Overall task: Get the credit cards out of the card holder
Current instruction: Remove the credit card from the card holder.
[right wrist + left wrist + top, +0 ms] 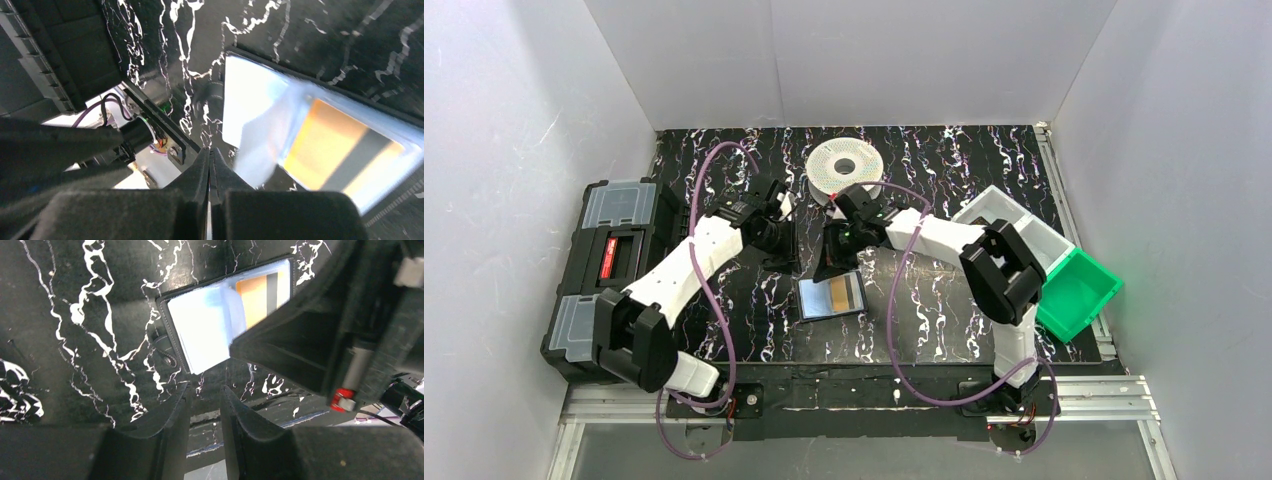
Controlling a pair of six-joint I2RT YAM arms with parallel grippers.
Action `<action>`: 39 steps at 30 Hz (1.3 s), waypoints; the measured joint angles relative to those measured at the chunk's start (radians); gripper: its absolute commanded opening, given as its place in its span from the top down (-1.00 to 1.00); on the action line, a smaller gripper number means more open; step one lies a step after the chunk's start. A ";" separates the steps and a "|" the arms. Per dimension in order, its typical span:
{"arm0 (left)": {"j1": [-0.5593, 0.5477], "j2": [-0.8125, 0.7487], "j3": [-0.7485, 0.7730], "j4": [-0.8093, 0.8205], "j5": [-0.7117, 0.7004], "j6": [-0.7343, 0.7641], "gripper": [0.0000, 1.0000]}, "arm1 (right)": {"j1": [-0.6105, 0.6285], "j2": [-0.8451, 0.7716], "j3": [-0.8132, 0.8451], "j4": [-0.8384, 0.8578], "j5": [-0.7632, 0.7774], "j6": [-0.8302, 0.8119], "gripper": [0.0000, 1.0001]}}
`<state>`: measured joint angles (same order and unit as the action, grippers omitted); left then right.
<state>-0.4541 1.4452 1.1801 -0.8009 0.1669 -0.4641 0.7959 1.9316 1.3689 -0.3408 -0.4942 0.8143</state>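
Note:
The card holder [820,299] lies open on the black marbled table, its bluish-grey inside facing up. An orange-tan credit card [848,293] with a dark stripe sits in its right half, also seen in the left wrist view [256,294] and the right wrist view [327,145]. A pale translucent leaf [231,307] stands up from the middle, blurred. My left gripper [782,260] hovers just behind the holder's left side, jaws a little apart and empty [206,390]. My right gripper [834,262] is at the holder's back edge, jaws pressed together [209,152].
A big black toolbox [609,270] stands at the left edge. A white spool [845,167] lies at the back centre. White bins [1014,215] and a green bin [1079,290] stand at the right.

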 measured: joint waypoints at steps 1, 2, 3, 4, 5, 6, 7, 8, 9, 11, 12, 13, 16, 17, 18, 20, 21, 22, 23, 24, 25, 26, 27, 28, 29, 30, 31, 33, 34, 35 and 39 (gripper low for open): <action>0.003 -0.015 0.000 -0.011 -0.003 0.003 0.45 | 0.008 0.018 0.023 0.001 -0.004 0.000 0.97; 0.008 -0.028 0.000 -0.023 -0.003 0.005 0.45 | 0.016 0.038 0.045 0.001 -0.007 0.001 0.97; 0.009 -0.036 0.000 -0.031 -0.003 0.007 0.45 | 0.023 0.060 0.064 0.001 -0.010 0.002 0.97; 0.012 -0.045 0.000 -0.039 -0.003 0.009 0.45 | 0.029 0.083 0.079 0.002 -0.012 0.002 0.97; 0.014 -0.051 0.000 -0.045 -0.002 0.011 0.45 | 0.031 0.101 0.088 0.002 -0.013 0.002 0.97; 0.014 -0.056 0.000 -0.050 -0.002 0.012 0.45 | 0.035 0.123 0.096 0.001 -0.014 0.003 0.97; 0.015 -0.060 0.000 -0.053 0.001 0.012 0.45 | 0.036 0.145 0.102 0.001 -0.015 0.005 0.97; 0.015 -0.063 0.000 -0.056 0.005 0.012 0.45 | 0.037 0.165 0.103 0.001 -0.015 0.006 0.96; 0.015 -0.066 0.000 -0.060 0.009 0.012 0.45 | 0.037 0.179 0.103 0.000 -0.016 0.008 0.94; 0.017 -0.069 0.000 -0.063 0.018 0.011 0.45 | 0.037 0.205 0.103 0.000 -0.018 0.013 0.82; 0.017 -0.071 0.000 -0.063 0.023 0.011 0.44 | 0.037 0.212 0.103 -0.003 -0.018 0.016 0.73; 0.018 -0.072 0.000 -0.063 0.028 0.011 0.45 | 0.037 0.214 0.103 -0.005 -0.018 0.018 0.63; 0.019 -0.072 0.000 -0.063 0.037 0.011 0.48 | 0.036 0.204 0.103 -0.013 -0.006 0.011 0.31; 0.019 -0.072 0.000 -0.061 0.037 0.011 0.50 | 0.035 0.195 0.103 -0.022 0.003 0.005 0.23; 0.019 -0.072 -0.003 -0.058 0.040 0.010 0.52 | 0.034 0.181 0.100 -0.030 0.013 -0.002 0.16; 0.019 -0.070 -0.014 -0.047 0.043 0.007 0.59 | 0.029 0.135 0.078 -0.033 0.033 -0.010 0.08; 0.019 -0.065 -0.023 -0.038 0.044 0.005 0.62 | 0.025 0.097 0.055 -0.036 0.044 -0.014 0.05; 0.019 -0.057 -0.034 -0.028 0.045 0.001 0.66 | 0.019 0.055 0.030 -0.040 0.055 -0.018 0.03; 0.019 -0.045 -0.047 -0.014 0.048 -0.003 0.68 | 0.011 0.014 0.006 -0.048 0.068 -0.025 0.01; 0.019 -0.029 -0.060 0.002 0.053 -0.008 0.70 | 0.002 -0.018 -0.013 -0.054 0.079 -0.031 -0.01; 0.019 -0.014 -0.071 0.016 0.059 -0.012 0.72 | -0.008 -0.054 -0.039 -0.055 0.092 -0.035 -0.02; 0.019 0.006 -0.085 0.036 0.066 -0.019 0.74 | -0.020 -0.085 -0.062 -0.059 0.105 -0.039 -0.03; 0.019 0.027 -0.098 0.056 0.072 -0.027 0.76 | -0.030 -0.109 -0.086 -0.061 0.114 -0.044 -0.02; 0.019 0.050 -0.108 0.074 0.079 -0.033 0.78 | -0.038 -0.123 -0.104 -0.061 0.123 -0.047 -0.03; 0.019 0.070 -0.113 0.084 0.082 -0.037 0.79 | -0.049 -0.134 -0.125 -0.061 0.131 -0.053 -0.03; 0.018 0.093 -0.116 0.100 0.085 -0.043 0.81 | -0.058 -0.137 -0.143 -0.063 0.139 -0.056 -0.03; 0.018 0.115 -0.119 0.117 0.087 -0.048 0.83 | -0.064 -0.137 -0.159 -0.064 0.148 -0.060 -0.02; 0.018 0.153 -0.123 0.143 0.086 -0.058 0.88 | -0.070 -0.137 -0.188 -0.072 0.157 -0.063 -0.02; 0.018 0.171 -0.126 0.153 0.084 -0.061 0.89 | -0.070 -0.135 -0.196 -0.079 0.160 -0.064 -0.01; 0.018 0.186 -0.127 0.160 0.080 -0.066 0.90 | -0.070 -0.132 -0.200 -0.080 0.161 -0.066 0.00; 0.018 0.239 -0.144 0.182 0.067 -0.076 0.96 | -0.070 -0.111 -0.200 -0.076 0.162 -0.079 0.09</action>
<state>-0.4358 1.6844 1.0363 -0.6189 0.2337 -0.5404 0.7261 1.8202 1.1690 -0.4164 -0.3321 0.7353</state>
